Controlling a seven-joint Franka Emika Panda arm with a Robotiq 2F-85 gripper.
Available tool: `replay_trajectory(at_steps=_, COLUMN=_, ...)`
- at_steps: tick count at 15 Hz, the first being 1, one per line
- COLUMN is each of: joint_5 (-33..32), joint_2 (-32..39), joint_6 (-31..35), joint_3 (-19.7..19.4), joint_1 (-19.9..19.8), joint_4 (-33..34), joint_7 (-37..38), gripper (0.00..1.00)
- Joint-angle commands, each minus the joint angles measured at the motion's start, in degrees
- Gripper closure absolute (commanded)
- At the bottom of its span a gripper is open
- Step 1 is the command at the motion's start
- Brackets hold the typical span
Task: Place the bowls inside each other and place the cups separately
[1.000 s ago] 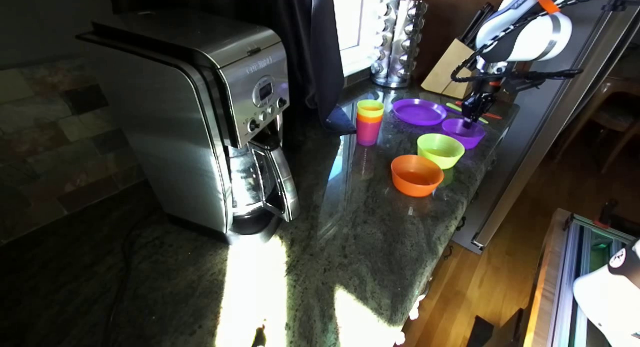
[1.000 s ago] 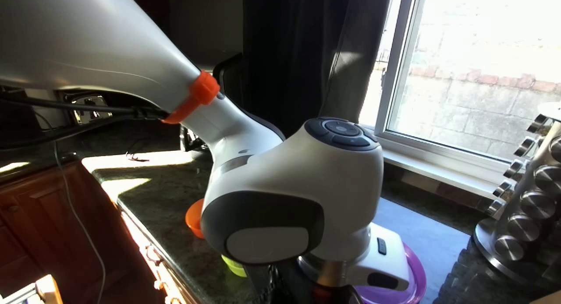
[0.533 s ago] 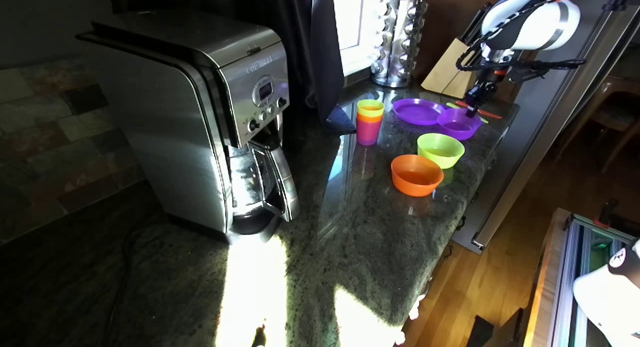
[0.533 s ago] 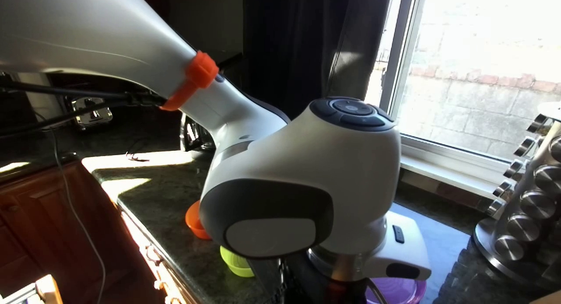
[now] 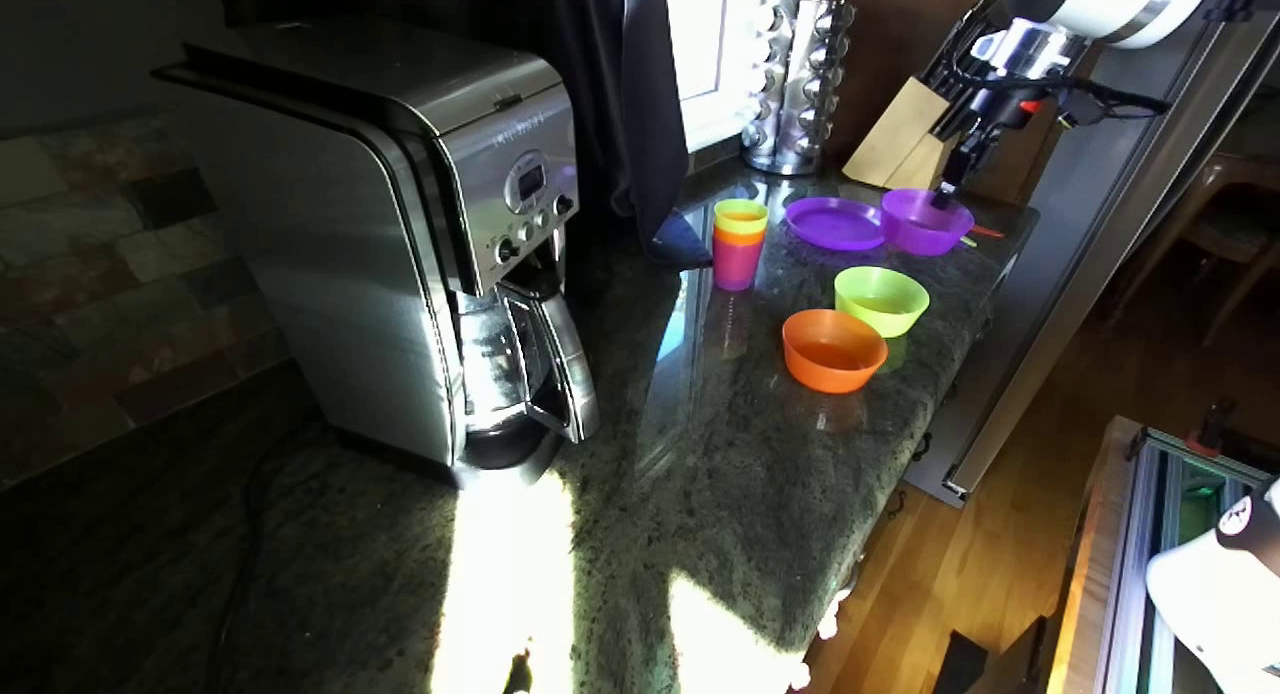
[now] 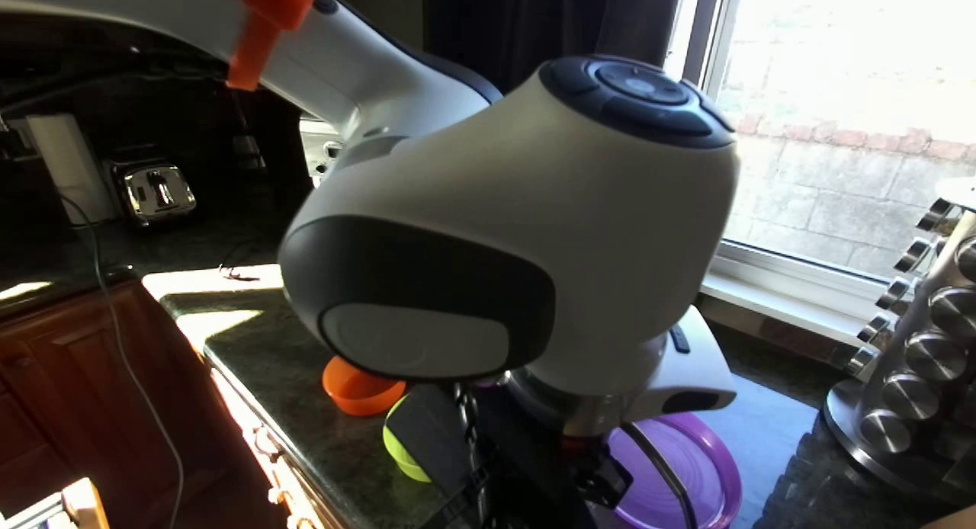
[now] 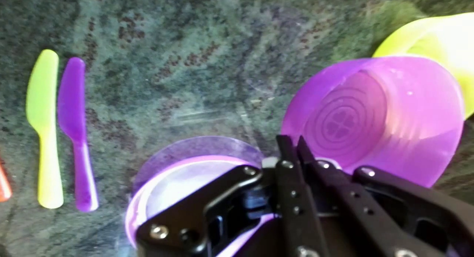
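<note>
Purple plastic bowl (image 7: 370,120), one, near rim pinched between my fingers (image 7: 286,153), body reaching out past their tips; lime green bowl (image 7: 440,42), one, probable next seat for nesting, beyond it, away from my fingers.

Lettering (image 5: 517,129) on coffee maker (image 5: 400,244) too blurred to read; clover-like mark (image 7: 339,124) inside purple bowl (image 7: 374,116).

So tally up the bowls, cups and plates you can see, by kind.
Bowls: 3, purple bowl, lime green bowl, orange bowl
Cups: 3 showing, stacked, lime green cup, orange cup, pink cup
Plates: 1, purple plate
Total: 7 showing
</note>
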Motion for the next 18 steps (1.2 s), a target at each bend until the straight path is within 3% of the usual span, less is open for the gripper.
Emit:
replay_trajectory(at_steps=1, joint_5=3.9, joint_2=-3.5, joint_6=-7.1, joint_3=-0.5, joint_1=2.1, joint_4=-0.8, joint_7=-6.1, gripper=0.99)
replay_trajectory(at_steps=4, joint_5=4.7, joint_2=-2.7, joint_6=-8.6, joint_3=0.5, joint_1=4.2, joint_4=-0.5, joint_7=-5.5, gripper=0.99)
replay_trajectory(at_steps=10, joint_5=4.5, joint_2=1.0, joint_6=-4.1, joint_3=3.4, joint_1=7.0, joint_4=-1.2, joint_7=-2.9, gripper=0.99)
replay_trajectory(at_steps=18, joint_5=2.7, joint_2=2.9, joint_6=-5.2, joint_3=3.8, joint_1=5.9, joint_4=-1.2, joint_7=-4.0, gripper=0.99)
